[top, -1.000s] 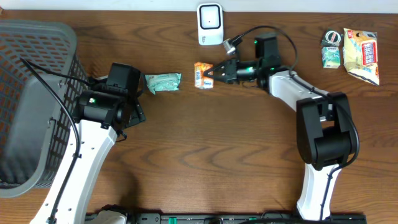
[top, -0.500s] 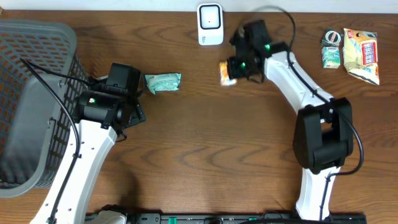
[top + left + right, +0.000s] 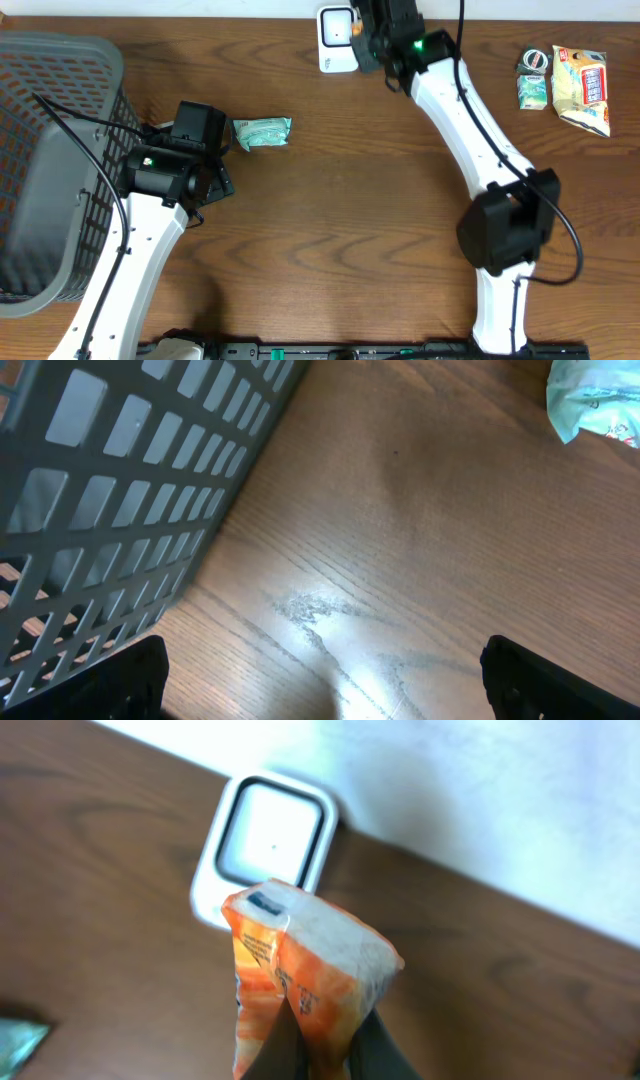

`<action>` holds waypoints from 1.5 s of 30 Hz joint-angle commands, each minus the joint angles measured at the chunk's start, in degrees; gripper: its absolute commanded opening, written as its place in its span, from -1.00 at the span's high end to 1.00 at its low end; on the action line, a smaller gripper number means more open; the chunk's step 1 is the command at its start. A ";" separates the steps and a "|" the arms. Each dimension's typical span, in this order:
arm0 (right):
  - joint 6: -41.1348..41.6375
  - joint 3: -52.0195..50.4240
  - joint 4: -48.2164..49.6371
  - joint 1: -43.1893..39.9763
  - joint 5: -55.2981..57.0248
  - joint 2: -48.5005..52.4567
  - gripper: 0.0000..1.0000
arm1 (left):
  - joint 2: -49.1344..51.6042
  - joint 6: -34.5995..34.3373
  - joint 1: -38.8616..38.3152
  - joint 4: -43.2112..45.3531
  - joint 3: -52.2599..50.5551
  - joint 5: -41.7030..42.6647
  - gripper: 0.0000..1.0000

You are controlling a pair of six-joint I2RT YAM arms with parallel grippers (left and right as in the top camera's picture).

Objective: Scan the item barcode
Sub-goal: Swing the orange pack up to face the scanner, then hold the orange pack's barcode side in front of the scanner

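1. At the far edge of the wooden counter (image 3: pixel 330 230), the right tool (image 3: pixel 325 1035) is pressed together on the lower end of an orange snack packet (image 3: pixel 300 970), pinching it upright and clear of the surface.
2. The packet hangs just in front of the white barcode scanner (image 3: pixel 272 835). In the wrist view its top covers the scanner's near rim, while the pale window above it shows.
3. From overhead, the right arm's wrist overlaps the scanner's right side and hides nearly all of the packet.
4. On the left of the counter, the left tool (image 3: pixel 335 685) stands spread wide and holds nothing, with bare wood between its fingertips.
5. A grey plastic basket (image 3: pixel 100 60) stands just beside the left arm, its lattice wall filling the left of the wrist view.
6. A teal packet (image 3: pixel 262 131) lies flat near the left tool, apart from it.
7. At the far right corner lie a red-and-yellow snack bag (image 3: pixel 582 88) and a small green packet (image 3: pixel 531 92), well apart from the scanner.
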 commanded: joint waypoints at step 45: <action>-49.42 15.43 23.52 3.98 16.26 23.93 0.98 | -0.31 -0.31 0.31 -0.13 0.20 -0.74 -0.95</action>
